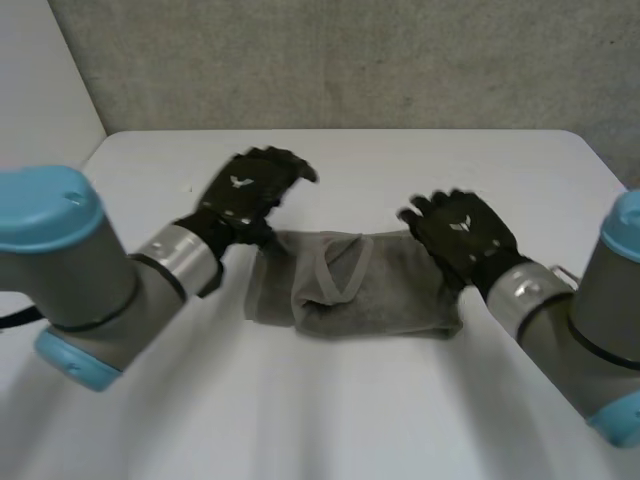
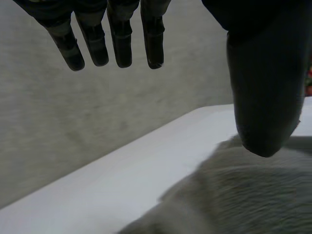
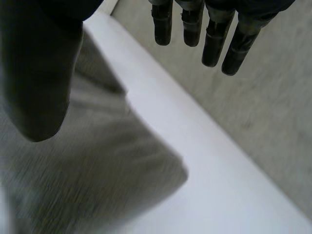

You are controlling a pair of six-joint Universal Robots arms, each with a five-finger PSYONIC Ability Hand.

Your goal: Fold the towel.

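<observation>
A grey towel (image 1: pixel 355 285) lies folded into a thick strip in the middle of the white table (image 1: pixel 330 420), with a looped hem on top. My left hand (image 1: pixel 245 195) hovers over the towel's left end, fingers straight, holding nothing. In the left wrist view the fingers (image 2: pixel 122 46) and thumb (image 2: pixel 265 97) spread above the towel (image 2: pixel 243 195). My right hand (image 1: pixel 462 235) is above the towel's right end, fingers straight and empty. The right wrist view has its fingers (image 3: pixel 214 44) and thumb (image 3: pixel 36 83) apart over the towel's corner (image 3: pixel 112 170).
The table's far edge (image 1: pixel 350 131) meets a grey wall. Bare white tabletop lies in front of the towel and at both sides of it.
</observation>
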